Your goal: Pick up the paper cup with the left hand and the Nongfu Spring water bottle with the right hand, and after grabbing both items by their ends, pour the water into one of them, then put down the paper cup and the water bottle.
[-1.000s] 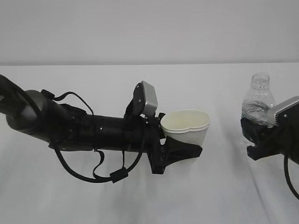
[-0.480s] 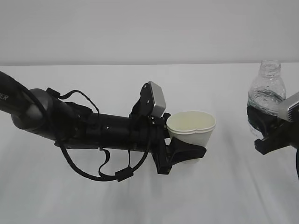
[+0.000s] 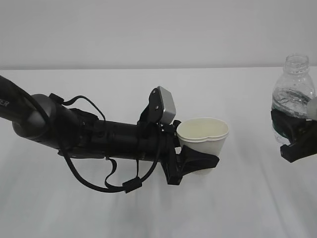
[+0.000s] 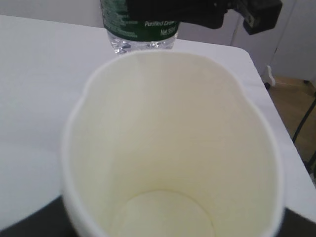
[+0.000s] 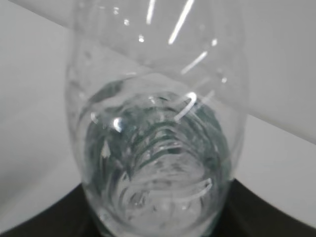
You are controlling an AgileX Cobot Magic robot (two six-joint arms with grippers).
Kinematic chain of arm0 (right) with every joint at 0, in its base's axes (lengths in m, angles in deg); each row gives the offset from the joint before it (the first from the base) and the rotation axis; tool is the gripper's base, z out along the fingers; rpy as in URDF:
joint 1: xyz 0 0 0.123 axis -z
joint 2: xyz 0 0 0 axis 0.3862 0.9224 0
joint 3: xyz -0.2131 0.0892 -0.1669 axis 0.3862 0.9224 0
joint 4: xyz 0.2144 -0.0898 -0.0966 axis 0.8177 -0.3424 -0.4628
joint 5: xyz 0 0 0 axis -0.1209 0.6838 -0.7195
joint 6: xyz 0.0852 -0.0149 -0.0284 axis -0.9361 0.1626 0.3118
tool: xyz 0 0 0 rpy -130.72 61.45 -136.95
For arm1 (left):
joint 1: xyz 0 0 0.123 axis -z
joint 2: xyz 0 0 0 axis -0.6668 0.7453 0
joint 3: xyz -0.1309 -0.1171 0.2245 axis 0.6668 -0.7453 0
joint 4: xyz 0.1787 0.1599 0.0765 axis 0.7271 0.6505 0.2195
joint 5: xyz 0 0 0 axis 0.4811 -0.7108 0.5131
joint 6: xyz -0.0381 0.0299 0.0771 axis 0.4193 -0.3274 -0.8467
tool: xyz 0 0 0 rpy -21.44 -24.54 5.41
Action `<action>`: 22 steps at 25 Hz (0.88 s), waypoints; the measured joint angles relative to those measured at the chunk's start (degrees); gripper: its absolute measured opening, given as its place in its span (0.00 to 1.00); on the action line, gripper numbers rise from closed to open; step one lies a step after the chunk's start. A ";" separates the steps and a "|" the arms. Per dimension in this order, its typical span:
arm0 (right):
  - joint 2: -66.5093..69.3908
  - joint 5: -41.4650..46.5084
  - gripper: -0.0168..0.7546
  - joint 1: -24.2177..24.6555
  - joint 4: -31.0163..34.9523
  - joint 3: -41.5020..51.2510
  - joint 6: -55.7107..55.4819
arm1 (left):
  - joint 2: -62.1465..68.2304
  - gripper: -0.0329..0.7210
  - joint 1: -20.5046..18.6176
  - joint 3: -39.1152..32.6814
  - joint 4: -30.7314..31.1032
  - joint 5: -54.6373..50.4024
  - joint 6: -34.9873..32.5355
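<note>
Left hand [image 3: 195,163] gripped paper cup [image 3: 203,144] at its lower half; cup upright, dented rim. Right hand [image 3: 292,136] clamped Nongfu Spring water bottle [image 3: 293,94] at the label, well right of cup. Best carry the neck over the cup's rim before tipping slowly. Left wrist view alone showed cup empty; right wrist showed water [image 5: 158,173] low.

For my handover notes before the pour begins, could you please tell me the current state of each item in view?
White-cream paper cup: upright, empty, rim squeezed out of round, held by left tool.
Clear ribbed plastic water bottle with green label: upright, capless, partly filled, held by right tool.
White table: bare beneath both.
</note>
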 joint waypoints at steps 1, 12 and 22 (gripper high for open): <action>-0.41 0.83 0.48 0.00 -0.40 0.00 -0.74 | 0.00 0.59 0.00 0.00 0.00 0.00 0.10; -6.44 8.58 0.48 0.00 -5.22 0.27 -7.30 | 0.00 0.58 0.00 0.00 0.00 0.00 0.20; -14.03 16.00 0.48 0.00 -5.60 0.44 -11.13 | 0.00 0.57 0.00 0.00 0.00 0.00 0.31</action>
